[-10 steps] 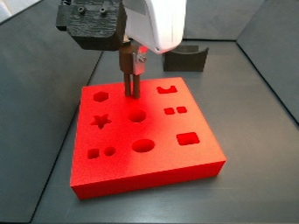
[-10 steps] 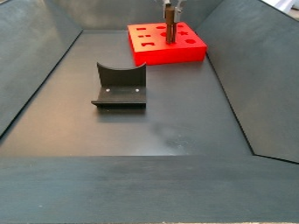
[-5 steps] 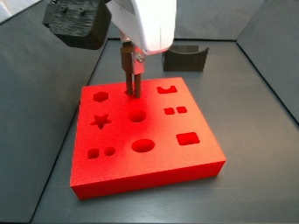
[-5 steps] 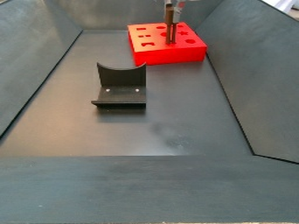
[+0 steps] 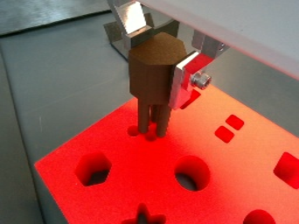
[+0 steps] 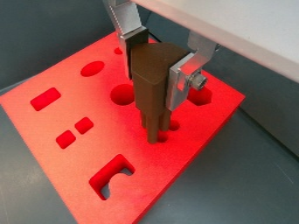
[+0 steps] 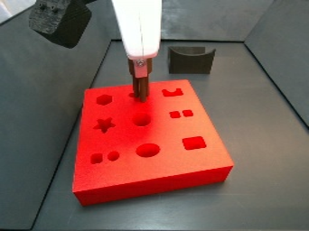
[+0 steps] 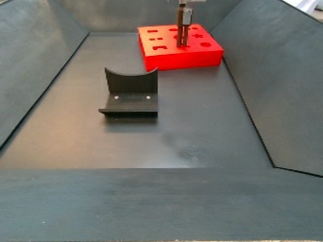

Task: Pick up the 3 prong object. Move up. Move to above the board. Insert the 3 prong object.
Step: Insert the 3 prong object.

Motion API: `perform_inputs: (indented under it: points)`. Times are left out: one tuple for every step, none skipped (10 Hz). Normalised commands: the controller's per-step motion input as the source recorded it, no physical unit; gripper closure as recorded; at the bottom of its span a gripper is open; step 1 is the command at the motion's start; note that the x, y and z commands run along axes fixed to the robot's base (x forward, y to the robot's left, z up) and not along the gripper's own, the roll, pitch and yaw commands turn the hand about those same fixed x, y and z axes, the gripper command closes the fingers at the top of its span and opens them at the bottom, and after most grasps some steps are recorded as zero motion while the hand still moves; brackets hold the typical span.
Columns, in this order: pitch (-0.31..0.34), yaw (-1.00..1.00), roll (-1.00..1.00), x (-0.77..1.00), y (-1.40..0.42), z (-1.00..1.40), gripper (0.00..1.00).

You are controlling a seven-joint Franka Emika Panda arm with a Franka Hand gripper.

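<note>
The 3 prong object (image 5: 152, 74) is a brown block standing upright, prongs down. Its prongs are just beside the three small holes near the far edge of the red board (image 5: 122, 162). My gripper (image 5: 158, 83) is shut on the block, with a silver finger (image 5: 187, 74) flat against its side. Another wrist view shows the same grip (image 6: 156, 87) on the object (image 6: 149, 109) over the board (image 6: 105, 122). In both side views the gripper (image 7: 139, 70) (image 8: 183, 19) holds the object (image 7: 139, 87) (image 8: 183, 36) upright on the board (image 7: 169, 170) (image 8: 202, 52).
A dark grey U-shaped fixture (image 7: 191, 60) stands on the floor behind the board, well apart from it (image 8: 128, 92). Dark sloping walls enclose the floor on all sides. The board's star, hexagon, round and square cut-outs hold nothing.
The wrist has turned about its upright axis, and its camera block has swung left in a side view. The 3 prong object stays at the same holes, still gripped.
</note>
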Motion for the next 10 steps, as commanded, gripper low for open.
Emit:
perform_inputs:
  points:
    - [0.0, 0.0, 0.09, -0.26, 0.14, -0.21, 1.0]
    - [0.0, 0.0, 0.06, -0.19, 0.16, -0.23, 1.0]
    - [-0.009, 0.0, 0.02, -0.18, 0.15, -0.18, 1.0]
    - [-0.086, 0.0, 0.0, 0.0, 0.0, -0.27, 1.0]
    - [-0.061, -0.25, 0.01, 0.0, 0.06, -0.43, 1.0]
    - [0.0, -0.5, 0.0, -0.16, 0.43, -0.29, 1.0]
    - [0.0, -0.23, 0.0, -0.17, 0.27, -0.05, 1.0]
    - [0.0, 0.0, 0.0, -0.05, 0.1, 0.0, 1.0]
    - [0.0, 0.0, 0.0, 0.0, -0.03, -0.01, 1.0]
    - [-0.059, 0.0, 0.01, 0.0, -0.29, -0.26, 1.0]
